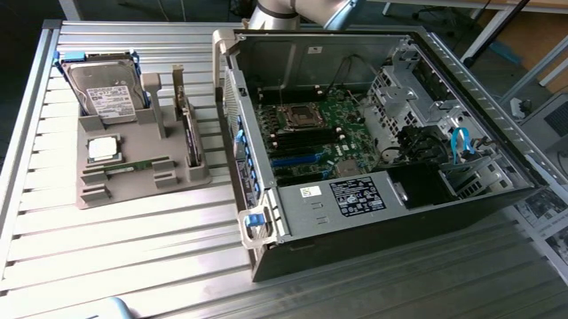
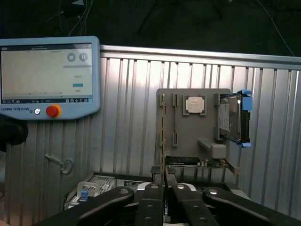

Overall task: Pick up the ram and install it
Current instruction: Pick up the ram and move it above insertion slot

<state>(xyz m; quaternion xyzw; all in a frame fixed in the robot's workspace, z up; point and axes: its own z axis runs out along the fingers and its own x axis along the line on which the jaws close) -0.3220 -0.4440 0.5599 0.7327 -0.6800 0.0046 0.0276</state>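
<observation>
The ram [image 2: 163, 136] is a thin green stick seen edge-on in the wrist view, and its near end sits between my fingers. My gripper [image 2: 164, 181] is shut on it, high above the table, with the grey parts holder [image 2: 188, 136] far below. A second, similar stick [image 1: 133, 167] lies in a slot of that holder [image 1: 133, 193] in the exterior view. The open computer case [image 1: 382, 133] lies on the exterior view's right with its green motherboard [image 1: 328, 126] exposed. Part of my arm [image 1: 284, 10] shows beyond the case.
The holder also carries a silver hard drive [image 1: 102, 93], a square processor chip [image 1: 104, 147] and an upright card [image 1: 188, 133]. A teach pendant [image 2: 47, 75] and a key [image 2: 63, 164] lie on the slatted metal table [image 1: 133, 252]. Cables and drive cages crowd the case's right side.
</observation>
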